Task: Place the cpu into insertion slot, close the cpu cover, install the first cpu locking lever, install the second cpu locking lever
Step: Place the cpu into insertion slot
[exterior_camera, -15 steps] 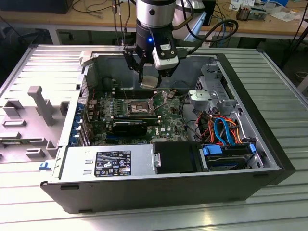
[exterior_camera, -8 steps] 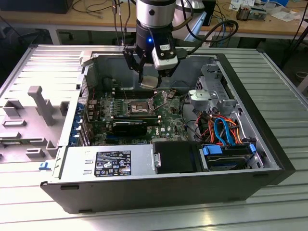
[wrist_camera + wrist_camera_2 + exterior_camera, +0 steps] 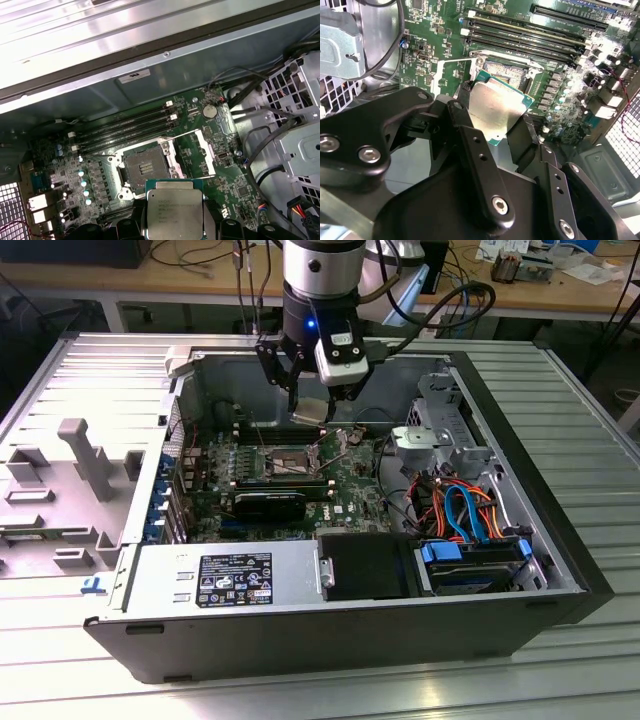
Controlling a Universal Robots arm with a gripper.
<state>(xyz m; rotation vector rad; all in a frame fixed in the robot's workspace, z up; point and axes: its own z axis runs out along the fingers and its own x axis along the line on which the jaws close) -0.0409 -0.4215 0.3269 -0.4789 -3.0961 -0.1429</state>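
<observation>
My gripper (image 3: 312, 412) hangs inside the open computer case, shut on the cpu (image 3: 313, 410), a small square chip with a silvery top. In the second wrist view the cpu (image 3: 497, 112) sits tilted between my black fingers (image 3: 470, 135), just short of the insertion slot (image 3: 505, 73). In the first wrist view the cpu (image 3: 174, 210) is held above the board, beside the bare dark insertion slot (image 3: 144, 166). The cpu cover (image 3: 208, 155) is flipped open next to the slot, with green board showing through its window. From outside, the insertion slot (image 3: 290, 455) lies below and slightly to the exterior view's left of the cpu.
Long black memory slots (image 3: 125, 127) run beside the socket. A black fan shroud (image 3: 365, 565) and the power supply (image 3: 220, 580) fill the case's front. A drive cage with blue and orange cables (image 3: 470, 510) is on the exterior view's right. A grey plastic part (image 3: 85, 455) lies outside the case.
</observation>
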